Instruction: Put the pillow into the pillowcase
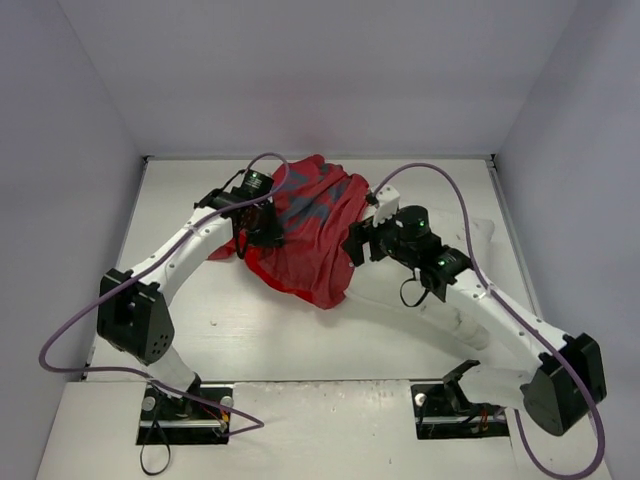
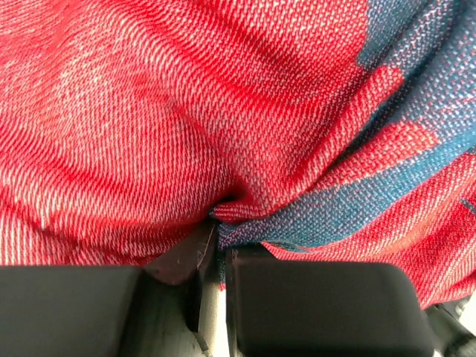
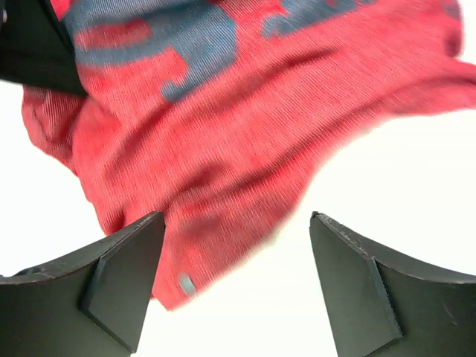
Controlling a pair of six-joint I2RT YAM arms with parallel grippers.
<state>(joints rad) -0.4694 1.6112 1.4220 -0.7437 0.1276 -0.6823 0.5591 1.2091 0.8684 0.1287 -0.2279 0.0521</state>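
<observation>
The red pillowcase (image 1: 310,235) lies crumpled at the back middle of the table, dull red side with bluish patches up. My left gripper (image 1: 263,228) is at its left edge and is shut on a fold of the pillowcase (image 2: 186,111), pinched between the jaws (image 2: 216,242). The white pillow (image 1: 478,238) lies to the right, mostly under my right arm and partly under the cover's right side. My right gripper (image 1: 353,246) is open and empty over the cover's lower right edge (image 3: 223,126), its gap (image 3: 236,249) over bright white surface.
The white table (image 1: 260,330) is boxed in by grey walls at the left, back and right. Purple cables (image 1: 440,180) loop over both arms. The arm bases (image 1: 185,410) sit at the near edge.
</observation>
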